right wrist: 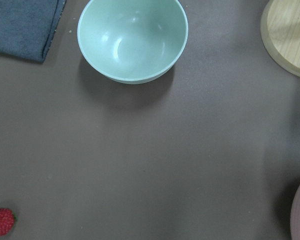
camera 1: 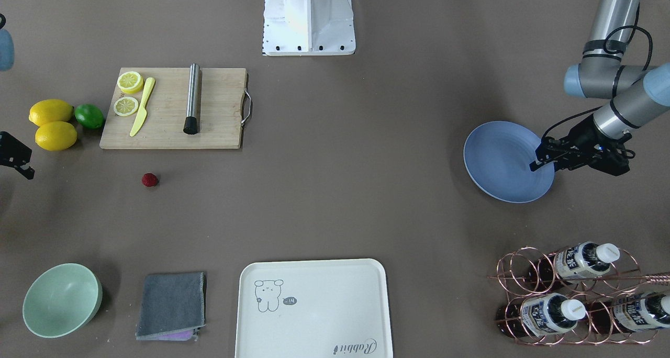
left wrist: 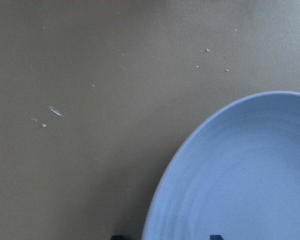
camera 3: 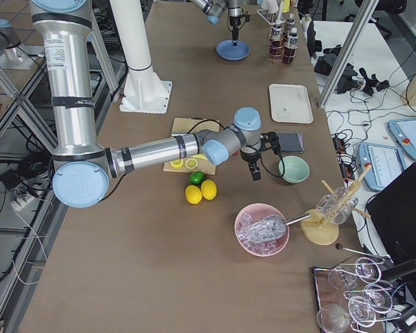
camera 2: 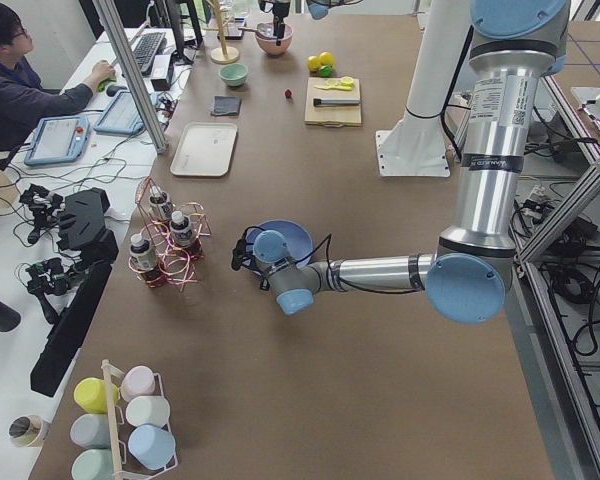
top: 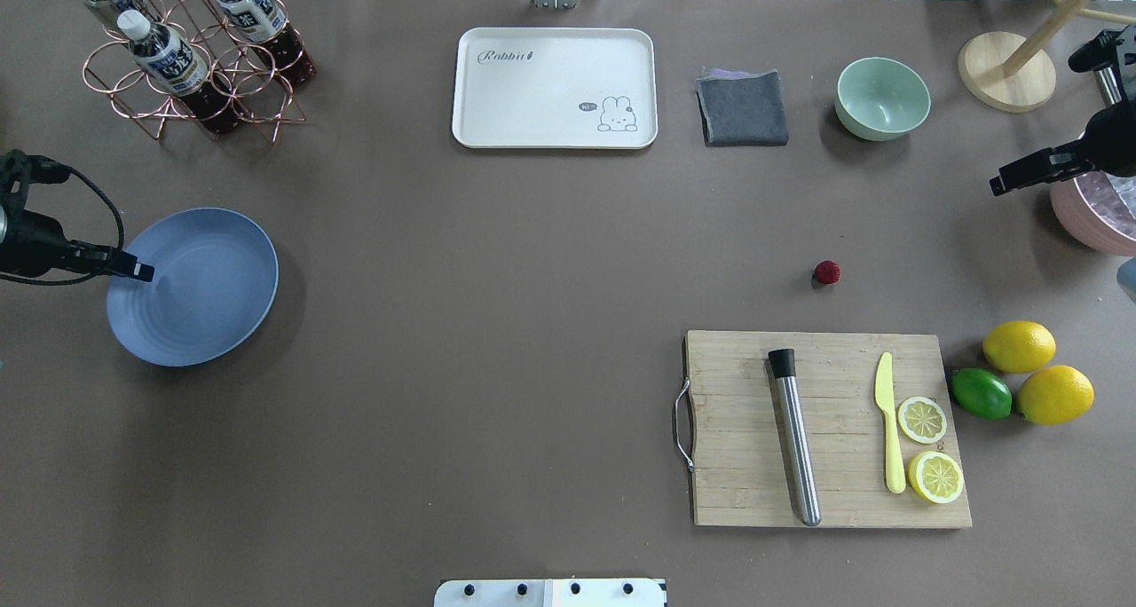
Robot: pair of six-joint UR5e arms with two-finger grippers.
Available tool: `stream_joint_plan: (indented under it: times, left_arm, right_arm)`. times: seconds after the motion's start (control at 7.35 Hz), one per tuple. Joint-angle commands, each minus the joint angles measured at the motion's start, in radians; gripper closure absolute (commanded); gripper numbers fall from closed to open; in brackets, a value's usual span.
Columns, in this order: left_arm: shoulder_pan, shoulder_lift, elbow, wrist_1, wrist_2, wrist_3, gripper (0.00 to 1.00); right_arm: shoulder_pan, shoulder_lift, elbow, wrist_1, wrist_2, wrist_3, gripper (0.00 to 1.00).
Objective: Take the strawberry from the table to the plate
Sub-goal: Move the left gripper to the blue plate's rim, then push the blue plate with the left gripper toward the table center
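Note:
The strawberry point(camera 1: 149, 179) point(top: 827, 272) lies alone on the table point(top: 497, 323), just beyond the cutting board, and shows at the lower left corner of the right wrist view point(right wrist: 1, 221). The blue plate point(camera 1: 500, 161) point(top: 200, 301) point(left wrist: 240, 180) sits empty far over on my left side. My left gripper point(top: 142, 272) point(camera 1: 535, 161) point(left wrist: 166, 236) is half open and closing on the plate's outer rim, two fingertips apart at the wrist view's bottom edge. My right gripper point(top: 998, 185) point(camera 1: 29, 172) hangs above the table beyond and to the right of the strawberry, seen side-on, so I cannot tell its state.
A wooden cutting board point(top: 830, 429) carries lemon slices, a yellow knife and a metal rod. Two lemons and a lime point(top: 981, 393) lie beside it. A cream tray point(top: 555, 88), grey cloth point(top: 744, 108), mint bowl point(top: 883, 98), bottle rack point(top: 191, 66) and pink bowl point(top: 1096, 221) line the edges.

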Motion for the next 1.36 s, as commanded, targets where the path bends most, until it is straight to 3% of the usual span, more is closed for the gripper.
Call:
stream_joint_plan:
  times: [0.0, 0.41, 0.82, 0.95, 1.22]
  left_arm:
    - [-0.007, -0.003, -0.009, -0.002, -0.004, -0.007, 1.0]
    - [-0.013, -0.036, -0.106, 0.006, -0.048, -0.215, 1.0]
    - [0.039, -0.195, -0.115, 0.009, -0.026, -0.453, 1.0]
    - [0.109, -0.249, -0.114, 0.013, 0.058, -0.508, 1.0]
    - [0.217, -0.366, -0.124, 0.151, 0.175, -0.527, 1.0]
  right_arm:
    - [0.0, 0.001, -0.001, 0.0, 0.0, 0.001, 0.0]
    - [0.0, -0.001, -0.001, 0.0, 0.001, -0.001, 0.0]
    - [0.0, -0.001, -0.001, -0.001, 0.006, 0.009, 0.0]
    - [-0.002, -0.001, -0.001, -0.002, 0.007, 0.009, 0.0]
    - [-0.002, -0.001, -0.004, -0.002, 0.009, 0.009, 0.0]
